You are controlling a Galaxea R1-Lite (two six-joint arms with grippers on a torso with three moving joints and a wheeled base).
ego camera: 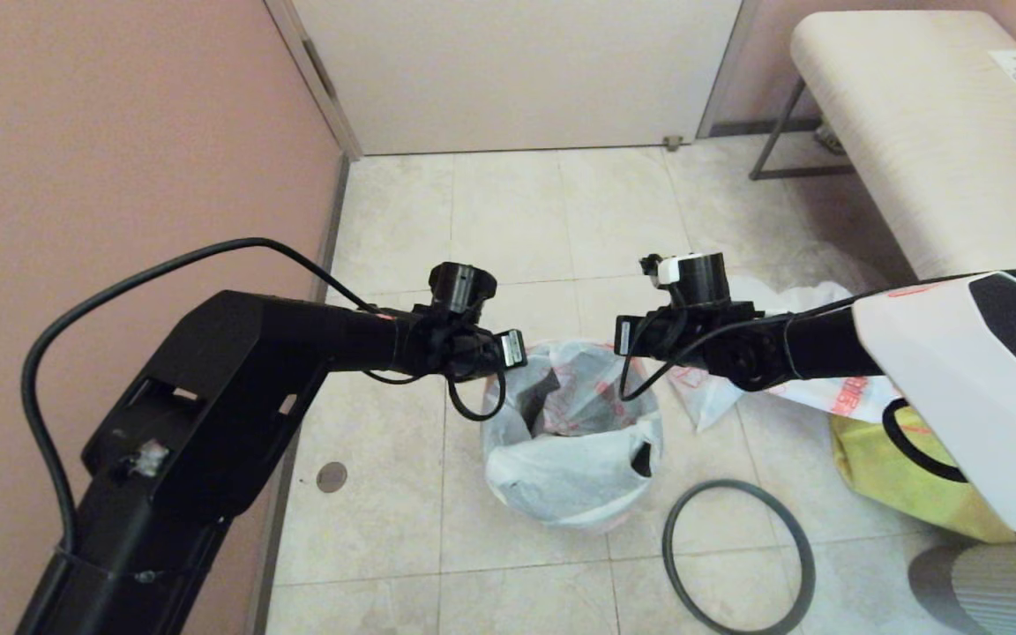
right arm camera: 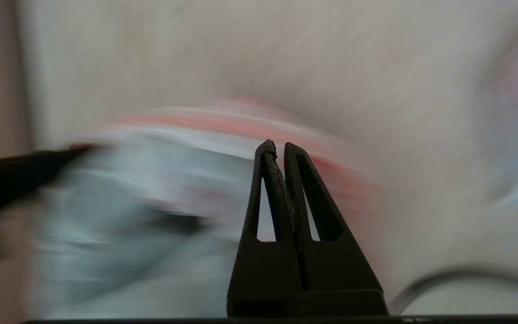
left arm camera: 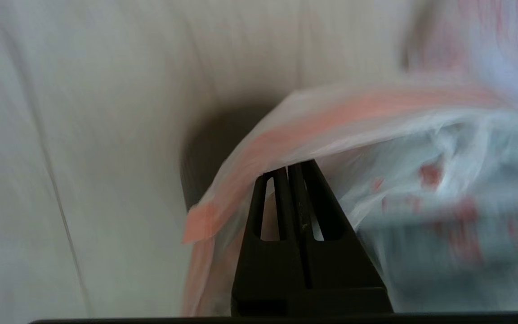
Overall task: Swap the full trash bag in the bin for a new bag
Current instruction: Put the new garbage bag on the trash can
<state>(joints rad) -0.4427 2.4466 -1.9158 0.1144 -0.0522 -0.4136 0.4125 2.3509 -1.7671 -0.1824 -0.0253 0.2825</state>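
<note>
Bin (ego camera: 601, 516) near centre on the floor, lined with white bag (ego camera: 561, 459); hoop (ego camera: 737, 556) lying off to its right, freeing the bag rim. Left gripper (left arm camera: 292, 168) pinched on the bag's left edge. Right gripper (right arm camera: 277, 148) closed over the right edge; grasp uncertain.

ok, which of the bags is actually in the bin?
The white bag with red print, draped over the bin between the two grippers. The other white bag and the yellow bag lie on the floor to its right.
</note>
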